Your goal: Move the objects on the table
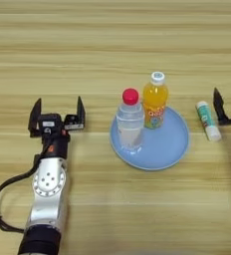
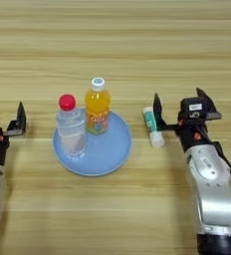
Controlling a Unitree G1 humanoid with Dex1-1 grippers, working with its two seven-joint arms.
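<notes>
A: Bottles on the wooden desk (image 1: pixel 112 50) — where do they stand?

B: Water bottle (image 1: pixel 130 127), clear with a red cap, upright on the left part of a round blue plate (image 1: pixel 170 149). Orange-drink bottle (image 1: pixel 155 101), white cap, upright at the plate's far edge, just beside the water bottle and to its right.

A: And the object off the plate?

B: A white tube with a green label (image 2: pixel 152 126) lies flat on the desk just right of the plate, its long axis running roughly away from the robot.

A: State of the grippers?

B: Left gripper (image 1: pixel 57 113): resting well left of the plate, its two black fingers spread wide and pointing away from the robot, nothing between them. Right gripper (image 2: pixel 181 108): just right of the tube, fingers likewise spread wide and empty; the nearer finger (image 2: pixel 157 109) stands close beside the tube.
</notes>
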